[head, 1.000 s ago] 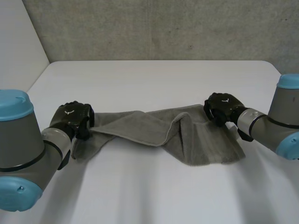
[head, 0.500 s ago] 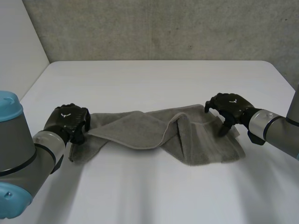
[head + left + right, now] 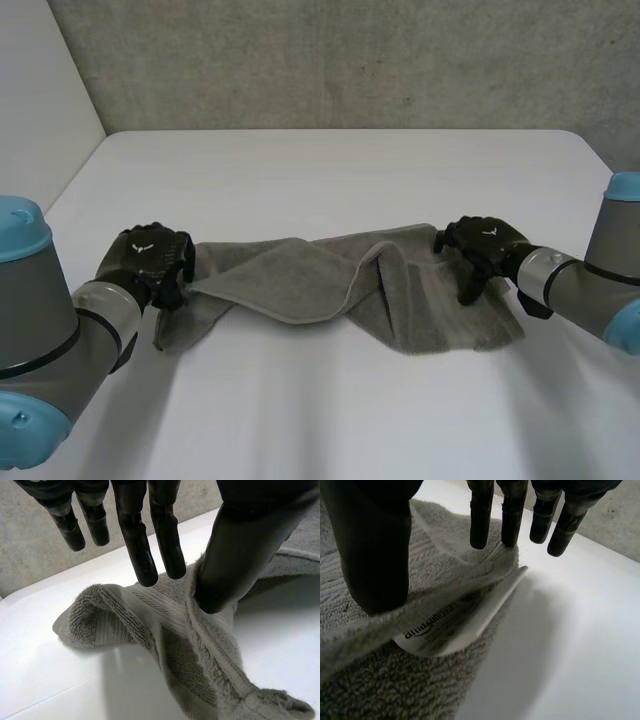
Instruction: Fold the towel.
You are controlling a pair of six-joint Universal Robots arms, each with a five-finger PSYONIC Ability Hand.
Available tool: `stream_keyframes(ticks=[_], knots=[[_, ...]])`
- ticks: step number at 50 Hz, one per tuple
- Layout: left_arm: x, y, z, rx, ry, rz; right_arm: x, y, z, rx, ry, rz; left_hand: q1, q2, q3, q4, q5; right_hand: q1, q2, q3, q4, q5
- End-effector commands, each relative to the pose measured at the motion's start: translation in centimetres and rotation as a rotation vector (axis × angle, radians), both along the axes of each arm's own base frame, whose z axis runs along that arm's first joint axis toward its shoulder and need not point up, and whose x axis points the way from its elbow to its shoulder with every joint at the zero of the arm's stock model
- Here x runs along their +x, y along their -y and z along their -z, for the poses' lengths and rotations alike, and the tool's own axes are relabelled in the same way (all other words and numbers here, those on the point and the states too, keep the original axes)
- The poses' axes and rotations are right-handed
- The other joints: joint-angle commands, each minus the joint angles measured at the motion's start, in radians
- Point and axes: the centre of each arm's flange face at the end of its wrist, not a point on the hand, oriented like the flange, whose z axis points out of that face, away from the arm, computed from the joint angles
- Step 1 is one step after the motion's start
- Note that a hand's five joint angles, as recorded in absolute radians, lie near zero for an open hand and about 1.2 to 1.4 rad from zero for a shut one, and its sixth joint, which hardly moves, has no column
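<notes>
A grey towel (image 3: 330, 275) lies stretched across the middle of the white table (image 3: 330, 170), with a diagonal fold over its middle. My left hand (image 3: 150, 260) is at the towel's left end. In the left wrist view a raised ridge of towel (image 3: 175, 645) is pinched between the thumb (image 3: 240, 555) and the straight fingers. My right hand (image 3: 485, 245) rests on the towel's far right corner, open, its fingers pointing down onto the cloth. In the right wrist view the towel (image 3: 380, 690) edge and its white label (image 3: 455, 625) lie between thumb (image 3: 375, 545) and fingertips.
A grey concrete wall (image 3: 330, 60) runs behind the table's far edge. White tabletop extends in front of and behind the towel.
My right hand has gone from a fist on the towel's corner to spread fingers. The towel has hardly changed shape. My left arm has drawn back a little towards the left.
</notes>
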Motion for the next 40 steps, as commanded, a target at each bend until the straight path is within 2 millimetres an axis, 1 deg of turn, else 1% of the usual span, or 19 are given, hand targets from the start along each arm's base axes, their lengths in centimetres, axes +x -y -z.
stream_keyframes(ticks=[1, 5, 7, 8, 10, 11, 12, 13, 15, 16, 17, 21, 28, 30, 32, 35, 36, 38, 40], knots=[[-0.1, -0.1, 0.2, 0.007, 0.004, 0.004, -0.1, 0.5, 0.5, 0.002, -0.010, 0.014, -0.024, -0.024, -0.043, -0.050, -0.025, 0.071, 0.080, -0.007, -0.059, 0.059], [-0.1, -0.1, 0.3, 0.008, 0.004, 0.004, -0.1, 0.6, 0.8, 0.008, -0.011, 0.015, -0.027, -0.028, -0.043, -0.050, -0.028, 0.119, 0.127, -0.007, -0.059, 0.106], [-0.1, -0.1, 0.3, 0.008, 0.004, 0.006, -0.2, 0.7, 0.7, 0.004, -0.009, 0.019, -0.039, -0.039, -0.043, -0.050, -0.039, 0.241, 0.250, -0.007, -0.059, 0.229], [-0.1, -0.1, 0.3, 0.008, 0.004, 0.006, -0.2, 0.7, 0.7, 0.004, -0.009, 0.019, -0.039, -0.039, -0.043, -0.050, -0.040, 0.242, 0.251, -0.007, -0.059, 0.229], [-0.1, -0.1, 0.3, 0.008, 0.004, 0.006, -0.2, 0.7, 0.3, 0.002, 0.000, 0.020, -0.048, -0.048, -0.043, -0.050, -0.048, 0.458, 0.467, -0.007, -0.059, 0.446], [-0.1, -0.1, 0.2, 0.007, 0.004, 0.006, -0.2, 0.7, 0.3, 0.002, 0.000, 0.020, -0.050, -0.051, -0.043, -0.050, -0.051, 0.459, 0.468, -0.007, -0.059, 0.447], [-0.1, 0.0, 0.2, 0.007, 0.004, 0.004, -0.1, 0.6, 0.1, -0.001, 0.001, 0.016, -0.053, -0.054, -0.043, -0.050, -0.054, 0.596, 0.605, -0.007, -0.059, 0.583], [-0.1, 0.0, 0.2, 0.007, 0.004, 0.004, -0.1, 0.6, 0.1, -0.001, 0.001, 0.016, -0.053, -0.054, -0.043, -0.050, -0.054, 0.597, 0.606, -0.007, -0.059, 0.585], [-0.1, 0.0, 0.1, 0.004, 0.003, 0.004, -0.1, 0.4, -0.7, -0.015, 0.006, 0.014, -0.059, -0.060, -0.043, -0.050, -0.060, 0.845, 0.854, -0.007, -0.059, 0.833], [-0.1, 0.0, 0.1, 0.004, 0.003, 0.004, -0.1, 0.4, -0.7, -0.015, 0.006, 0.014, -0.059, -0.060, -0.043, -0.050, -0.060, 0.847, 0.855, -0.007, -0.059, 0.834], [-0.1, 0.0, 0.1, 0.001, 0.002, 0.004, -0.1, 0.4, -1.1, -0.023, 0.010, 0.012, -0.059, -0.060, -0.043, -0.050, -0.060, 0.927, 0.936, -0.007, -0.059, 0.915], [-0.1, 0.0, 0.0, -0.002, 0.001, 0.003, -0.1, 0.2, -1.9, -0.028, 0.029, 0.010, -0.062, -0.063, -0.043, -0.050, -0.063, 0.928, 0.937, -0.007, -0.059, 0.915], [0.0, 0.0, -0.1, -0.005, 0.000, -0.002, -0.3, 0.1, -2.2, -0.018, 0.044, 0.018, -0.077, -0.077, -0.043, -0.050, -0.078, 0.928, 0.937, -0.007, -0.059, 0.915], [0.0, 0.0, -0.1, -0.005, 0.000, -0.002, -0.4, 0.0, -2.8, -0.030, 0.047, 0.018, -0.103, -0.104, -0.043, -0.050, -0.104, 0.928, 0.937, -0.007, -0.059, 0.915], [0.1, -0.1, -0.2, -0.005, 0.001, -0.001, -0.4, -0.5, -4.3, -0.064, 0.049, 0.001, -0.115, -0.116, -0.043, -0.050, -0.116, 0.928, 0.937, -0.007, -0.059, 0.915], [0.2, -0.3, -0.6, -0.006, 0.003, -0.002, -0.3, -1.1, -5.4, -0.081, 0.062, -0.024, -0.112, -0.113, -0.043, -0.050, -0.113, 0.928, 0.937, -0.007, -0.059, 0.915], [0.2, -0.3, -0.6, -0.006, 0.003, -0.002, -0.3, -1.1, -5.4, -0.081, 0.063, -0.024, -0.112, -0.113, -0.043, -0.050, -0.113, 0.928, 0.937, -0.007, -0.059, 0.915], [0.4, -0.6, -0.6, 0.008, 0.009, -0.002, -0.2, -1.7, -6.0, -0.087, 0.071, -0.044, -0.106, -0.107, -0.043, -0.050, -0.107, 0.928, 0.937, -0.007, -0.059, 0.915], [0.7, -1.3, -0.8, 0.037, 0.024, 0.000, -0.5, -2.7, -7.3, -0.106, 0.077, -0.079, -0.083, -0.083, -0.043, -0.050, -0.084, 0.928, 0.937, -0.007, -0.059, 0.915]])
